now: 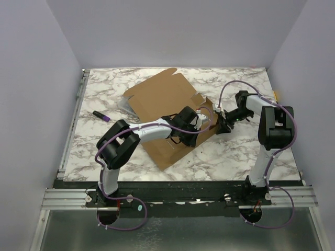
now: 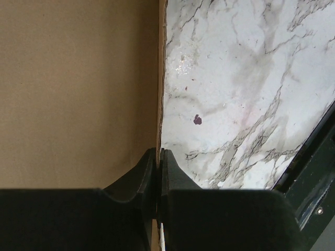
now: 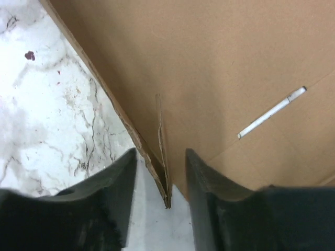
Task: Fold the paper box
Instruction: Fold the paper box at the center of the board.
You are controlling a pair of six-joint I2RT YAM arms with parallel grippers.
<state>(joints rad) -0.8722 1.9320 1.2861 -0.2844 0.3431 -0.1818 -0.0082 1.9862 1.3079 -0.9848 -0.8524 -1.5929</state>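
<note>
Right gripper point(image 3: 160, 157), fingers spread, straddles the ragged edge of a raised flap on the paper box point(image 1: 157, 107). In its wrist view the doubled cardboard edge stands in the gap between the two dark fingers and touches neither, with brown board filling the upper right of the frame and marble showing at left. Left gripper point(image 2: 158, 159) is pressed together on the same sheet, pinching a thin edge that runs straight up the middle of its own view, cardboard to the left and the table point(image 1: 235, 157) to the right.

From above, the box lies mostly flat at the centre of the marble top, its long sides slanting from upper left down toward lower centre. The right gripper is at the box's right-hand corner, just right of centre frame, where a flap is lifted off the surface. The left arm reaches across the sheet from lower left; the right comes in from the right edge and is the nearer to the raised flap. A purple marker point(image 1: 102, 115) lies well apart at the left.

The fold looks barely begun. The next move appears to turn on the right fingers closing on the edge that already lies between them, along its length.
</note>
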